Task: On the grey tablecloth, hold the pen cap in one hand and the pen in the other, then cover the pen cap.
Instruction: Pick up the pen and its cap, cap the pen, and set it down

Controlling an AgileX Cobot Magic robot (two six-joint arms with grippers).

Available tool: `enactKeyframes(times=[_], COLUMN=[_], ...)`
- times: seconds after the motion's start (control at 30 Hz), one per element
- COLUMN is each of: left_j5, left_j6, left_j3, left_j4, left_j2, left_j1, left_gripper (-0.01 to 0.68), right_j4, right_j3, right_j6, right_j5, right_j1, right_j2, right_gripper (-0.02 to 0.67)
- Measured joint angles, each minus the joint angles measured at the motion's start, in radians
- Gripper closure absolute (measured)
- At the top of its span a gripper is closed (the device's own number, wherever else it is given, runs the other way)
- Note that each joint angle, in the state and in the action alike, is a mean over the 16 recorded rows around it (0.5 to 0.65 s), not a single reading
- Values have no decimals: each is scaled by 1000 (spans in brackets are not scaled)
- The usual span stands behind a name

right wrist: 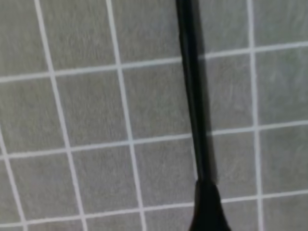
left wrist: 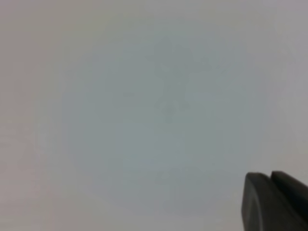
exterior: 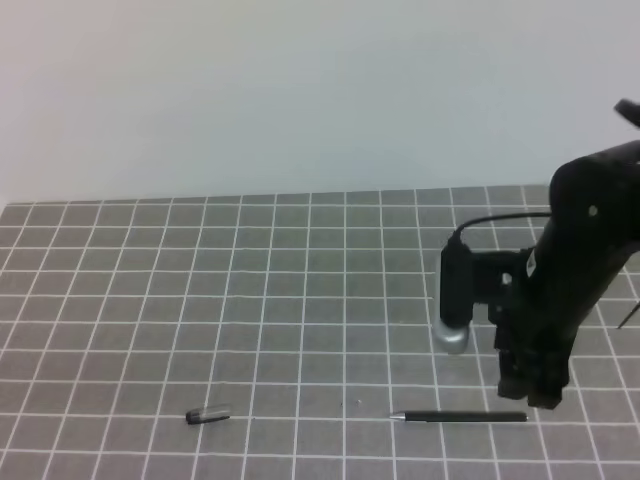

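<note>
- Here the grey tablecloth [exterior: 250, 300] covers the whole work surface, its thin white lines forming a grid of small squares under a plain pale wall.
- The pen [exterior: 460, 416] lies flat near the front edge, right of the middle, roughly along a grid row, with its small silvery tip toward the left.
- The cap [exterior: 208, 415] lies on the cloth well to the left of the pen, in about the same row, on its side and apart from everything else.
- The right gripper [exterior: 535, 392] hangs just above the pen's right end, pointing down from the black arm that enters at the right edge; whether it touches the pen cannot be told from the high view.
- Its fingers show close together, dark and blurred, at the bottom edge of the right wrist view, over the pen, and the high view gives only a dark mass; nothing is seen held in it.
- In the right wrist view the pen [right wrist: 195, 96] runs as a dark, blurred bar from the top edge down to the fingers at the bottom, over the cloth's squares.
- The left gripper [left wrist: 276, 202] shows only in its own wrist view, as dark fingers pressed together in the lower right corner against the blank pale wall, clenched on nothing visible.
</note>
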Motion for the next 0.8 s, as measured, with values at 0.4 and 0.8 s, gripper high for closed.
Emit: enactKeyframes(times=[0.4, 0.8], left_j5=[-7, -7], left_j6=[0, 0], left_j3=[0, 0], left_j4=[22, 24], left_j2=[0, 0], left_j1=[0, 0], left_gripper=[675, 675], right_j4=[-27, -51], right_j3=[0, 0], right_j6=[-2, -2], right_j5=[7, 12], right_j1=[1, 1], right_j2=[127, 180], right_gripper=[209, 325])
